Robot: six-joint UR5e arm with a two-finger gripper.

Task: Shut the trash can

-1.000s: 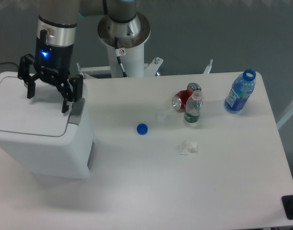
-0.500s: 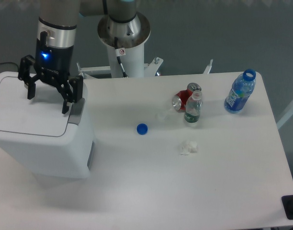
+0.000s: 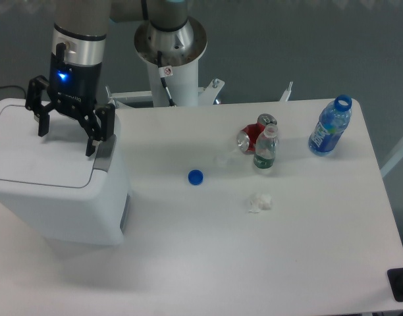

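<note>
Above the flat lid of the large white boxy plastic trash can (image 3: 40, 187), the black two-finger gripper (image 3: 65, 139) points down at a slant with its fingers spread wide apart, holding nothing. Its arm is tilted over it. To its right, well apart, a small blue bottle cap (image 3: 195, 176) lies on the white table (image 3: 254, 263).
</note>
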